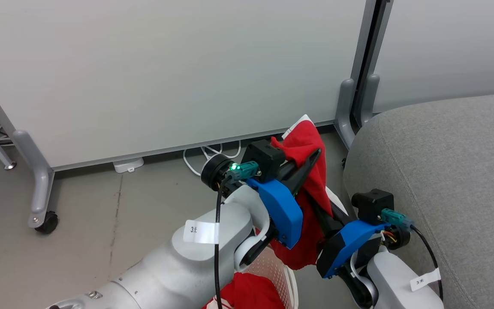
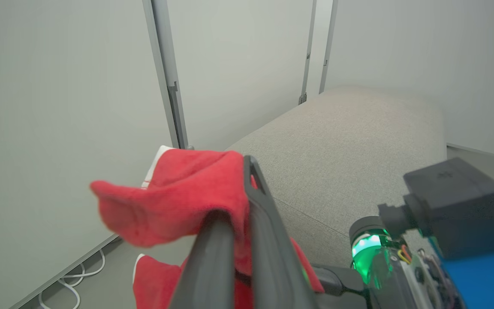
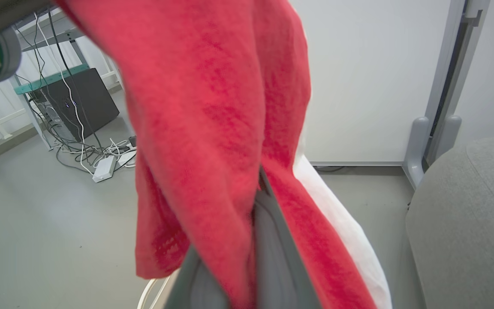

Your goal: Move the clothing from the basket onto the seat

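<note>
Reaching up from the lower left of the head view, the left arm's pale forearm bends at its blue wrist, and the left gripper (image 1: 311, 156) points up and to the right, pinching the top of the red clothing (image 1: 311, 189). The right gripper (image 1: 330, 212) sits lower and just beside the seat (image 1: 444, 171), with its fingers going into the same hanging cloth. The clothing hangs in the air above the basket (image 1: 278, 268), where another red piece (image 1: 251, 294) lies inside. In the left wrist view, the left gripper (image 2: 235, 189) has its two dark fingers closed on a fold of the clothing (image 2: 174, 201). The fabric looks soft and fuzzy, with a white edge behind. The grey woven seat (image 2: 350, 141) lies beyond, and a green light (image 2: 369, 249) glows on the other arm's wrist. In the right wrist view, the right gripper (image 3: 247, 206) has its fingers close together with the clothing (image 3: 212, 128) caught between them. This view also shows the clothing's white part (image 3: 341, 214), the seat's edge (image 3: 465, 214) and floor cables (image 3: 97, 159).
</note>
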### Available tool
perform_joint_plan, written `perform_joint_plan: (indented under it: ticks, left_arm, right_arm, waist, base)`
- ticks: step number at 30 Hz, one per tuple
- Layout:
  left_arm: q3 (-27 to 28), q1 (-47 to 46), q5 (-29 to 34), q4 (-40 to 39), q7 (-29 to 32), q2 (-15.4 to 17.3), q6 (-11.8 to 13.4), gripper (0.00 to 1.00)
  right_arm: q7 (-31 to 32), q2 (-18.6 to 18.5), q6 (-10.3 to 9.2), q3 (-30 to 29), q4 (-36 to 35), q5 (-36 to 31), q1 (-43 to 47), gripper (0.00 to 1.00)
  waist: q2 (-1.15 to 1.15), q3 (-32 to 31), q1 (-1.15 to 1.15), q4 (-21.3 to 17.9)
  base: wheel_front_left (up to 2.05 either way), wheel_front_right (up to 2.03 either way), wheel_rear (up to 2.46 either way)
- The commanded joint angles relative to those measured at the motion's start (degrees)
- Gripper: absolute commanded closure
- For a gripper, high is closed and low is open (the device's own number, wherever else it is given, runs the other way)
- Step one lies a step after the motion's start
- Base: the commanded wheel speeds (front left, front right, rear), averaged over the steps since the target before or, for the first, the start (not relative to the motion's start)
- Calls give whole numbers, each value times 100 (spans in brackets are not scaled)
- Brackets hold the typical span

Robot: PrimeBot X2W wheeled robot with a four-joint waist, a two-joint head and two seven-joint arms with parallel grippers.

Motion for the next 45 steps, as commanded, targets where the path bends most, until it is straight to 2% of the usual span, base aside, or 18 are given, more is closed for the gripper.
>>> perform_joint_plan:
  ticks: [1, 2, 8, 13, 20, 21, 26, 30, 38, 45]
  left_arm:
    - [-18, 73, -20, 25, -35, 2, 14, 28]
    - [-18, 73, -23, 35, -44, 2, 30, 0]
    - [30, 194, 104, 96, -90, 3, 150, 0]
    - [753, 611, 667, -121, -94, 9, 124, 0]
    - [2038, 1644, 1811, -791, -91, 260, -123, 0]
    - [2038, 1644, 1811, -791, -91, 260, -123, 0]
    - [2786, 2369, 2681, -1223, -91, 442, -274, 0]
    - [3254, 2838, 3099, -1348, -92, 489, -373, 0]
    - [4045, 3551, 3580, -1530, -92, 461, -514, 0]
    - [4381, 3863, 3793, -1527, -92, 374, -563, 0]
  right_arm:
    - [-47, -21, 3, -2, 17, 29, -28, 100]
    - [-55, -21, 3, -7, 19, 30, -34, 100]
    - [-76, -21, 3, -57, 3, 19, -43, 100]
    - [-111, -21, 3, -163, -31, -25, -18, 100]
    - [-122, -21, 3, -376, -112, -134, 105, 100]
    - [-122, -21, 3, -376, -112, -134, 105, 100]
    - [-94, -20, 3, -486, -192, -184, 153, 100]
    - [-79, -21, 3, -558, -269, -203, 196, 100]
    - [-11, -20, 3, -680, -392, -258, 287, 100]
    - [34, -20, 3, -774, -479, -296, 359, 100]
  waist:
    - [0, 4, 0, -1]
    - [0, 7, 0, -2]
    - [0, 36, 0, -3]
    - [0, 68, 0, 52]
    - [0, 93, 0, 171]
    - [0, 93, 0, 171]
    - [0, 116, 0, 213]
    - [0, 120, 0, 212]
    - [0, 121, 0, 191]
    - [0, 120, 0, 197]
  base:
    - [0, 0, 0]
    - [0, 0, 0]
    - [0, 0, 0]
    - [0, 0, 0]
    - [0, 0, 0]
    - [0, 0, 0]
    - [0, 0, 0]
    - [0, 0, 0]
    - [0, 0, 0]
    - [0, 0, 0]
